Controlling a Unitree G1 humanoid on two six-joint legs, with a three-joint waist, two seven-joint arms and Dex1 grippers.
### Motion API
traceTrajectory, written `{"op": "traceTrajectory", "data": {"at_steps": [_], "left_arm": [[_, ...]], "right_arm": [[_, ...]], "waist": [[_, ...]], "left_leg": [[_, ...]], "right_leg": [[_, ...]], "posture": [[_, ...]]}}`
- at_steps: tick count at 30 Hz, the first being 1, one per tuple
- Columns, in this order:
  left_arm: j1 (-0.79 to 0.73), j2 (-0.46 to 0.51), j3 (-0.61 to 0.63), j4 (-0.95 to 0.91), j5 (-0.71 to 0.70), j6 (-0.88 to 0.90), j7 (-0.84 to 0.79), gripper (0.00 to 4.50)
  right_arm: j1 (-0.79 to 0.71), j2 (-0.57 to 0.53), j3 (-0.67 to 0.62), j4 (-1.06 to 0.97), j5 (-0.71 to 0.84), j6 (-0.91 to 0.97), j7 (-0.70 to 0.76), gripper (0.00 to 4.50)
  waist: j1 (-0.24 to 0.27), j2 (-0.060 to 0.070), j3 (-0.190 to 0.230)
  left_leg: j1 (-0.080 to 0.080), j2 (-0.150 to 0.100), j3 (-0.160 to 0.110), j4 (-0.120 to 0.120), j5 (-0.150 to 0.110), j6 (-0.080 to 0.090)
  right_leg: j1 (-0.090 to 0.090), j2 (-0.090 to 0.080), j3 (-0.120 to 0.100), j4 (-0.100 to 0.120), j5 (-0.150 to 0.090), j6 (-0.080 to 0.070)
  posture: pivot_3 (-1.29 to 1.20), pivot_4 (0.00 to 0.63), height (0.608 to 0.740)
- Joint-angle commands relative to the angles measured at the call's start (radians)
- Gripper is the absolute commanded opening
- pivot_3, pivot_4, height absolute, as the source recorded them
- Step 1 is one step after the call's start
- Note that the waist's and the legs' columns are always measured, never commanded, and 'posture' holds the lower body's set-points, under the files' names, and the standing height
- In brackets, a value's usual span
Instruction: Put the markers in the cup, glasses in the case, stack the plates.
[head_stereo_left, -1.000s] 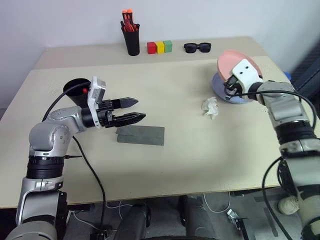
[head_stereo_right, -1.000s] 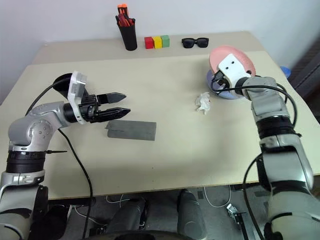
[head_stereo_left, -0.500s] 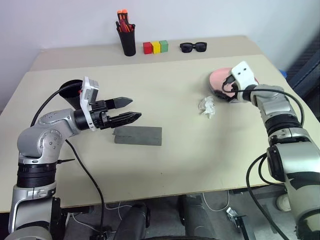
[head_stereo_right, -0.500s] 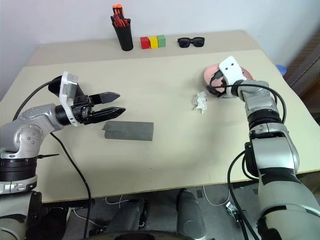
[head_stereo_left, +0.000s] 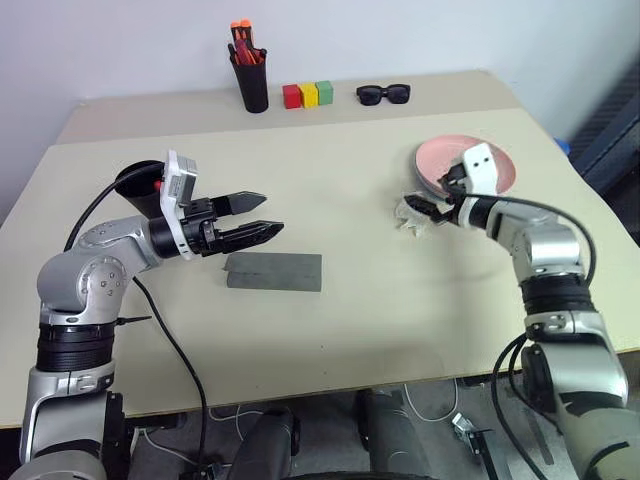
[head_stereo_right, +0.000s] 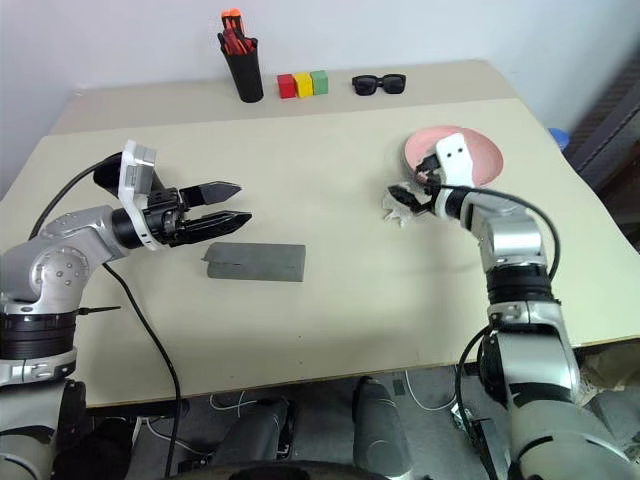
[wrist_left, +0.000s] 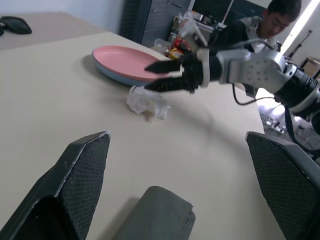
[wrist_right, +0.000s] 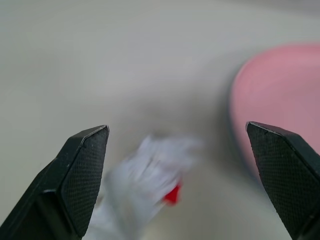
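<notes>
- My right gripper has its fingers spread and holds nothing; it hangs low over the table, tips just above the crumpled white wrapper.
- The plates sit stacked right behind that gripper, salmon pink one on top, a blue rim showing beneath it in the left wrist view; the gripper is beside the stack, and I see no contact with it.
- In the right wrist view I catch a small red bit at the wrapper's edge; I cannot tell what it is.
- My left gripper is also spread wide and empty, held level above the table.
- The case lies closed, just below and in front of the left fingertips, apart from them.
- The cup stands behind my left wrist, something red visible at its rim.
</notes>
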Motion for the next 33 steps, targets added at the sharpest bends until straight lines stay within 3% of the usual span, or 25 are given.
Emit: {"op": "traceTrajectory", "data": {"at_steps": [1, 4, 7, 14, 19, 23, 29, 32, 33], "left_arm": [[-0.012, 0.004, 0.005, -0.017, -0.011, -0.017, -0.003, 4.5], [-0.003, 0.006, 0.007, -0.023, -0.01, -0.019, -0.001, 4.5], [0.001, 0.006, 0.01, -0.031, -0.009, -0.02, 0.006, 4.5], [0.009, 0.007, 0.018, -0.043, -0.014, -0.018, 0.02, 4.5], [0.01, 0.001, 0.021, -0.045, -0.02, -0.017, 0.031, 4.5], [0.007, -0.004, 0.019, -0.044, -0.021, -0.02, 0.038, 4.5], [0.007, -0.004, 0.018, -0.053, -0.024, -0.014, 0.045, 4.5], [0.015, 0.005, 0.03, -0.062, -0.034, -0.001, 0.052, 4.5], [0.02, 0.009, 0.036, -0.064, -0.037, 0.003, 0.056, 4.5]], "right_arm": [[-0.001, 0.016, 0.009, -0.042, -0.012, -0.003, -0.025, 4.48], [-0.002, 0.027, 0.03, 0.0, -0.036, -0.027, -0.031, 4.48], [-0.019, 0.036, 0.045, 0.06, -0.053, -0.046, -0.035, 3.6], [-0.066, 0.032, 0.02, 0.073, -0.025, -0.036, 0.0, 0.02], [-0.175, 0.018, -0.095, 0.128, 0.048, -0.047, -0.041, 0.02], [-0.279, -0.04, -0.094, 0.389, -0.049, -0.213, -0.187, 0.02], [-0.371, -0.057, -0.057, 0.666, -0.139, -0.453, -0.281, 2.61], [-0.406, -0.054, -0.064, 0.715, -0.15, -0.519, -0.306, 4.15], [-0.418, -0.053, -0.073, 0.711, -0.143, -0.541, -0.296, 4.42]], "waist": [[0.0, 0.0, 0.0], [0.0, 0.0, 0.0], [0.001, 0.0, 0.0], [-0.002, 0.0, 0.0], [0.0, 0.0, 0.0], [0.004, 0.0, 0.0], [-0.003, 0.0, 0.0], [-0.009, 0.0, 0.0], [-0.012, 0.001, 0.0]], "left_leg": [[0.0, 0.0, 0.0, 0.0, 0.0, 0.0], [0.0, 0.0, 0.0, 0.0, 0.0, 0.0], [0.0, 0.0, 0.0, 0.0, 0.0, 0.0], [0.0, 0.0, 0.0, 0.0, 0.0, 0.0], [0.0, 0.0, 0.0, 0.0, 0.0, 0.0], [0.0, 0.0, 0.0, 0.0, 0.0, 0.0], [0.0, 0.0, 0.001, 0.0, 0.0, 0.0], [0.0, 0.0, 0.001, -0.001, 0.001, -0.001], [0.0, 0.0, 0.001, -0.001, 0.001, -0.003]], "right_leg": [[0.0, 0.0, 0.0, 0.0, 0.0, 0.0], [0.0, 0.0, 0.0, 0.0, 0.0, 0.0], [0.0, 0.0, 0.0, 0.0, 0.0, 0.0], [0.0, 0.0, 0.0, 0.0, 0.0, 0.0], [0.0, 0.0, 0.0, 0.0, 0.0, 0.0], [0.0, 0.0, 0.0, 0.0, 0.0, 0.0], [0.001, 0.0, 0.0, -0.002, 0.0, 0.0], [0.0, 0.0, 0.0, -0.001, 0.0, 0.0], [0.0, 0.0, 0.001, -0.001, 0.0, 0.0]], "posture": [[0.0, 0.15, 0.74], [0.0, 0.15, 0.74], [0.0, 0.15, 0.74], [0.0, 0.15, 0.74], [0.0, 0.15, 0.74], [0.0, 0.15, 0.74], [0.0, 0.15, 0.74], [0.0, 0.15, 0.74], [0.0, 0.15, 0.74]]}}
